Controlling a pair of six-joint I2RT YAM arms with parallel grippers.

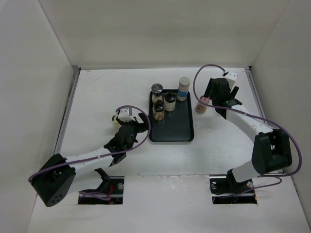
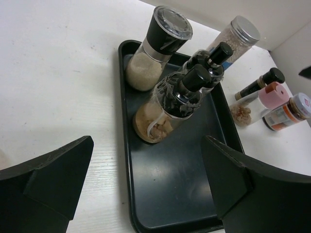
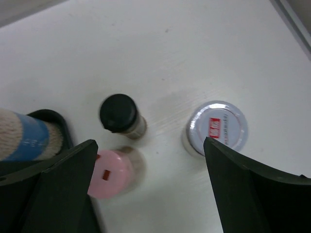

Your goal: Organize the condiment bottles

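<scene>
So, 4 of the 8 condiment bottles are upright on the black tray (image 1: 175,131), all bunched at its far end. The grinder (image 2: 165,34), with a black collar and whitish grains, is at the far left corner. Just in front of it is the brown-filled shaker (image 2: 167,104) with a black cap, and the second black-capped shaker (image 2: 214,60) is right behind that one, close enough that I can't tell if they touch. The tall jar (image 2: 238,36), with a silvery cap and blue label, sits at the far right corner, and it looks to be inside the rim.

The other 4 are out on the white table (image 1: 97,97), 3 just right of the tray and a yellow one left of it. The small black-capped bottle (image 3: 119,114) and the pink-capped bottle (image 3: 109,172) are close beside each other. The red-label jar (image 3: 217,127) with a silvery lid stands a bit apart from them.

The right claw (image 3: 149,142) hangs over those 3 with its fingers spread wide and nothing in them. The left claw (image 2: 147,141) is near the tray's left side, pointed at the bottles on it, also wide open and empty.
</scene>
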